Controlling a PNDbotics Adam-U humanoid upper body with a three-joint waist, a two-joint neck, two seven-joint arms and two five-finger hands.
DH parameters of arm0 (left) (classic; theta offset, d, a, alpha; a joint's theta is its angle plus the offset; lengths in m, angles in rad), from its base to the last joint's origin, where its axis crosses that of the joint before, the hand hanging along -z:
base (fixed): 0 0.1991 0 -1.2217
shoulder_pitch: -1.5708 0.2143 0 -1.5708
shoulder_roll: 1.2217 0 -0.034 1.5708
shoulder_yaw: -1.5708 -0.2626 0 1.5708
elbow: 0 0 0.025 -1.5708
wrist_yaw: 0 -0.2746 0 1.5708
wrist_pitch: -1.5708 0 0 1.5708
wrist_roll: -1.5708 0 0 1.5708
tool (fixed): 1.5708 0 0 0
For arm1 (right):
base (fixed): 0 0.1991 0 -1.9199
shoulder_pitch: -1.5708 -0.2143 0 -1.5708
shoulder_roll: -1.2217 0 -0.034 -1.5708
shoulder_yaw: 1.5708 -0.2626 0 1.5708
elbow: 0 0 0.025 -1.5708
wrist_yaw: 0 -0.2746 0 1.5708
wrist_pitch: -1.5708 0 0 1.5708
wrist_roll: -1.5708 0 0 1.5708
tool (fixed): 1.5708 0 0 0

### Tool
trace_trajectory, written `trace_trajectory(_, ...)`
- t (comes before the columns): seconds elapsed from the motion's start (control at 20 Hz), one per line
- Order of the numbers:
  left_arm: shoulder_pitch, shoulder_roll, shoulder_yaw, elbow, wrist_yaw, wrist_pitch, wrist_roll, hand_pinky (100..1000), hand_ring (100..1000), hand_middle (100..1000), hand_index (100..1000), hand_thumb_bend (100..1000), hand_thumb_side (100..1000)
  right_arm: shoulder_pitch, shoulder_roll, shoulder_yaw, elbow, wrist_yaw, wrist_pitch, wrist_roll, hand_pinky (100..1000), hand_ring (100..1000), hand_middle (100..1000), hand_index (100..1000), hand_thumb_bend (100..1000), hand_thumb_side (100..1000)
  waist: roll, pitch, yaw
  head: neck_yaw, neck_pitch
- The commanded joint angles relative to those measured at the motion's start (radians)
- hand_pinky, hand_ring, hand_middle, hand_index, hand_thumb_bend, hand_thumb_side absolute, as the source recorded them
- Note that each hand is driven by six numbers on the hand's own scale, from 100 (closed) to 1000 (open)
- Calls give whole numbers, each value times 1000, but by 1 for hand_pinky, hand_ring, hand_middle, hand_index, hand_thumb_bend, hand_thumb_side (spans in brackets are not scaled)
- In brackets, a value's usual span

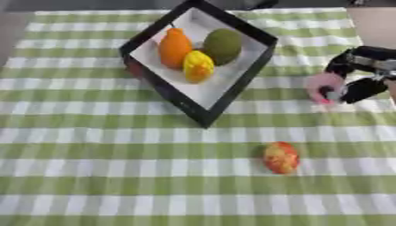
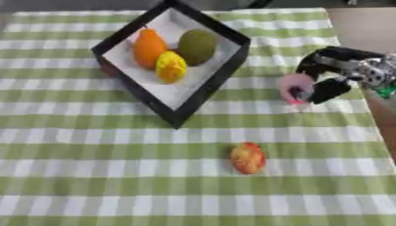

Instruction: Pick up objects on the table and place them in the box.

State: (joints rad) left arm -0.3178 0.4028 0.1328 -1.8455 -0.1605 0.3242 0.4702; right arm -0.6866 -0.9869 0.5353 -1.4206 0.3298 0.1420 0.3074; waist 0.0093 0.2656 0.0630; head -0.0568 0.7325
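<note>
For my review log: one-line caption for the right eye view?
Right hand grasps pink object beside box; red-yellow fruit remains on cloth.

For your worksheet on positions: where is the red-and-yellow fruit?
The red-and-yellow fruit lies alone on the checked cloth, nearer the camera than the box, right of centre.

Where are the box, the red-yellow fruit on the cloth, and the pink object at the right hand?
box (image 1: 232, 95): left eye view, black front wall.
red-yellow fruit (image 1: 281, 157): left eye view, middle.
pink object (image 2: 294, 83): right eye view, top.
</note>
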Motion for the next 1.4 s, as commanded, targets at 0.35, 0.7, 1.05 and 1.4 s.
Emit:
trace_trajectory(0.35,-4,12,12,-20,1,-5,3,782,687,651,773,248,445,5,-59,-19,-80,-2,-51,-156,751,592,464,619,115,306,2,-13,-1,2,-9)
trace_trajectory(0.7,-3,18,11,-21,-6,-5,1,781,687,652,772,248,441,-16,-134,-103,-269,-65,-93,-152,762,595,489,629,113,268,-8,-26,-6,7,-6)
trace_trajectory(1.05,-2,22,6,-20,-13,-5,-4,780,687,652,772,250,435,-186,-61,-82,-359,-81,-108,-89,774,602,493,637,165,287,-13,-42,-1,-3,5)
trace_trajectory(1.4,-6,20,7,-22,-18,-5,-1,780,688,653,773,255,428,-375,119,1,-248,-27,-135,-24,777,602,492,638,185,295,-12,-54,18,-23,15)
